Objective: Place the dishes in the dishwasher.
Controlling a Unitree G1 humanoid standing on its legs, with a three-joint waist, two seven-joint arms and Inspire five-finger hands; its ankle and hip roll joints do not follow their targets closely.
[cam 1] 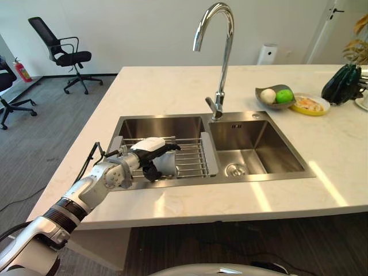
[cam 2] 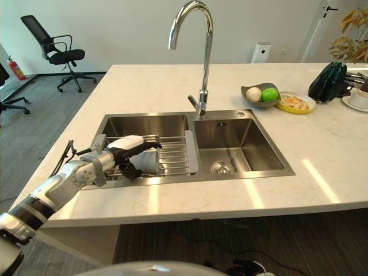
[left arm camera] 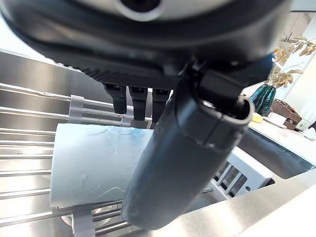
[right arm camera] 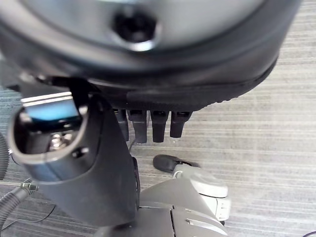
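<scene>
Currently, your left hand point(cam 1: 150, 150): fingers and thumb still open round the pale cup point(left arm camera: 94, 165), lying on the rack point(cam 1: 192, 158) over the sink point(cam 1: 253, 149). Right hand point(right arm camera: 94, 163): fingers relaxed, holding nothing. Beyond the hand: plates point(cam 1: 310, 104) on the counter point(cam 1: 172, 86). Loading barely begun.
</scene>
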